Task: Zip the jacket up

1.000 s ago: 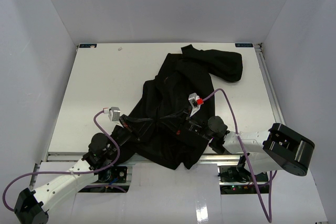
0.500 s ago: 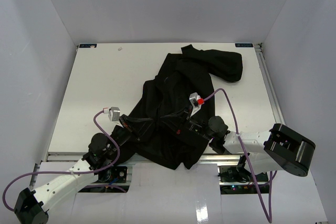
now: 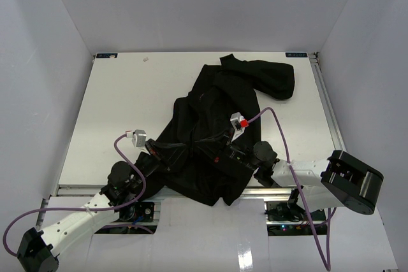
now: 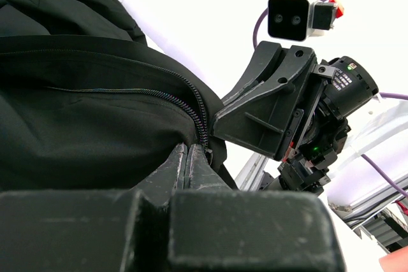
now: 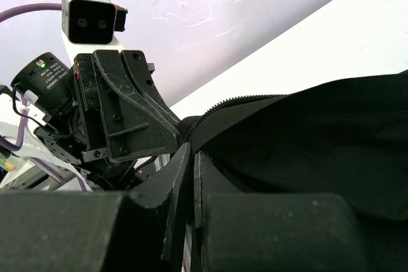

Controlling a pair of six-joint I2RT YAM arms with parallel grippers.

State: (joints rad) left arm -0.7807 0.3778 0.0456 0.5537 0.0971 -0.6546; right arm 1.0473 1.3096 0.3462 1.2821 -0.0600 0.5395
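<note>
A: Slider visible anywhere?
B: No. Left wrist cam: zipper teeth point(image 4: 159, 93) run down to the left gripper point(image 4: 189, 150) tips, rest hidden btwn them.
A: Right wrist cam?
B: There the jacket point(image 5: 319, 138) is cut off at the right edge; teeth end lost behind the right gripper point(image 5: 192, 154) tips.
A: Top cam?
B: Too small. Both tips lost vs black cloth; sleeves can't be told apart.

White table point(image 3: 127, 106), black jacket point(image 3: 210, 138) crumpled from centre to one o'clock, hem spilling over the six o'clock edge; tiny speck point(image 3: 146, 59), possibly a scuff, at eleven.
</note>
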